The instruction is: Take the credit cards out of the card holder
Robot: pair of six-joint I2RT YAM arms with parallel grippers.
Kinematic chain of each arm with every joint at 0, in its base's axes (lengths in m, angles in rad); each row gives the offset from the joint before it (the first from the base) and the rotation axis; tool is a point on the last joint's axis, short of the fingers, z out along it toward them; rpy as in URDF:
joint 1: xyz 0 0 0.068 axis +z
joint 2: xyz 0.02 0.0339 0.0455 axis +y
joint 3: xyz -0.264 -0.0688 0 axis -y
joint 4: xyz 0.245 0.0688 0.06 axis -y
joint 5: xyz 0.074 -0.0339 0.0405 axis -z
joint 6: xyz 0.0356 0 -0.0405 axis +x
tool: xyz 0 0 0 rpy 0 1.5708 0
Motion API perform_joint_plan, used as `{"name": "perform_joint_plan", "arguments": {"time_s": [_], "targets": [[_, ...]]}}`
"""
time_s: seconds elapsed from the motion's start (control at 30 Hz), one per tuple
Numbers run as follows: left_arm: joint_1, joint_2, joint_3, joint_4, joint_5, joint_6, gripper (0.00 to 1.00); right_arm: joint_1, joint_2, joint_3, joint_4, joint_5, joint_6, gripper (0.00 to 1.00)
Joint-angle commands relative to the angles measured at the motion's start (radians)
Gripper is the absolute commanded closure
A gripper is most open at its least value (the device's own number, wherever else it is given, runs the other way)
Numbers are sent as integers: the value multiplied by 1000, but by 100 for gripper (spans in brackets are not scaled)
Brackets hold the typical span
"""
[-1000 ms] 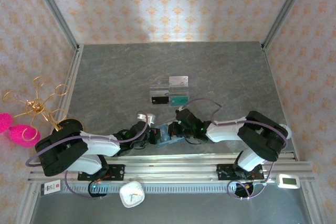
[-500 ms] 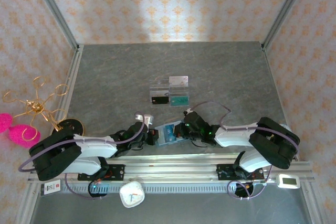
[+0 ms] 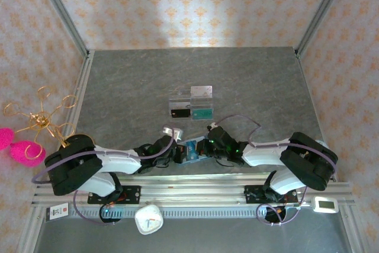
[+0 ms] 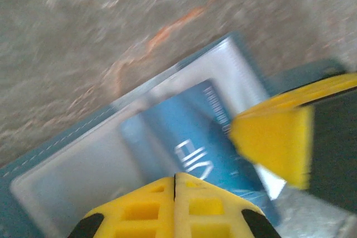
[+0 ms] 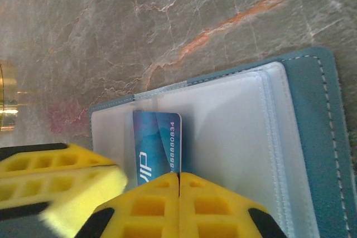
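The teal-blue card holder (image 3: pixel 191 150) lies open near the table's front edge, between my two grippers. In the right wrist view its clear sleeves (image 5: pixel 234 137) face up, with a bright blue credit card (image 5: pixel 158 146) standing partly out of the left sleeve. My right gripper (image 5: pixel 178 176) is shut, its tips resting on that card's near edge. My left gripper (image 4: pixel 174 179) is also shut, with its tips on the same blue card (image 4: pixel 189 143). A silvery grey credit card (image 3: pixel 201 90) sits at the back of the clear acrylic tray.
A clear acrylic tray (image 3: pixel 180 100) at mid-table carries a black card (image 3: pixel 177 112) and a teal-green card (image 3: pixel 202 112). A gold wire stand (image 3: pixel 41 119) and pink objects (image 3: pixel 23 149) sit at the left. A white timer (image 3: pixel 148 220) lies on the front rail.
My left gripper has moved slightly right, still at the card holder. The right arm's elbow swung out to the right while its gripper stayed at the holder. Both grippers stayed shut.
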Motion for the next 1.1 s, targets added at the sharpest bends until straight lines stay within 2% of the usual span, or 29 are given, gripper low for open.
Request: {"name": "perform_joint_plan", "arguments": {"time_s": [0.0,0.03,0.13,0.23,0.33,0.43,0.63,0.77,0.93,1.07], "targets": [[-2,7,2,-40,-41,5,100,-4,5,-22,11,9,-6,97],[-3,4,-2,-34,-38,5,100,-4,8,-24,12,6,-5,95],[-3,27,-4,-24,-13,5,100,-4,24,-29,33,-13,-3,77],[-8,73,-7,11,19,-4,100,-4,50,-26,63,-48,-8,72],[-17,94,-13,36,28,-14,100,-5,64,-15,69,-57,-10,75],[-17,85,-18,34,18,-20,100,-4,34,-9,15,0,-12,87],[-15,-8,-31,15,-7,-27,100,-52,-204,-55,-163,153,-41,99],[3,-157,-2,36,-3,-20,100,-56,-422,-44,-228,196,-117,100],[54,-343,23,251,45,-19,72,-56,-614,-23,-138,215,-162,100],[89,-377,62,391,103,-45,66,-57,-648,4,11,190,-125,100]]}}
